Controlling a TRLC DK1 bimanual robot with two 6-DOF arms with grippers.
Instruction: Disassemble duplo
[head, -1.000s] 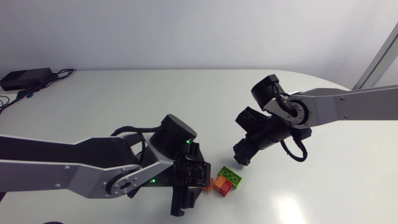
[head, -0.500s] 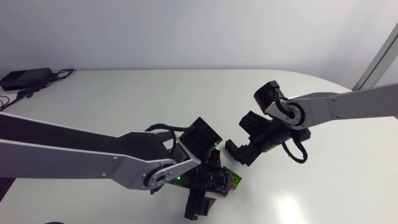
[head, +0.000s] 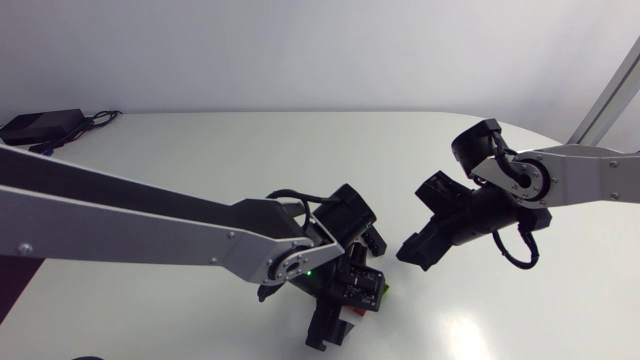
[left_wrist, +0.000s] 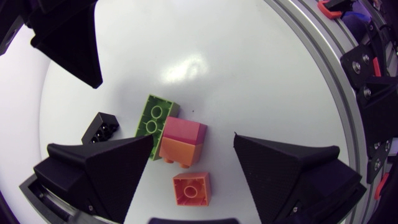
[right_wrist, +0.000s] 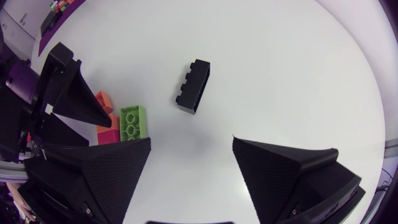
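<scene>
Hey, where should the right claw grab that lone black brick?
I'd grip the black brick across its two long faces, near mid-length, coming down from above with the right claw. It is long, narrow and alone, with bare table along both long sides.

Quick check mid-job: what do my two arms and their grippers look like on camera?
The left arm and right arm have silver-grey links, round black joints and black cables looping at the wrists. A small green light glows on the left wrist. The left gripper and right gripper each have two broad, matte black, wedge-shaped fingers.
</scene>
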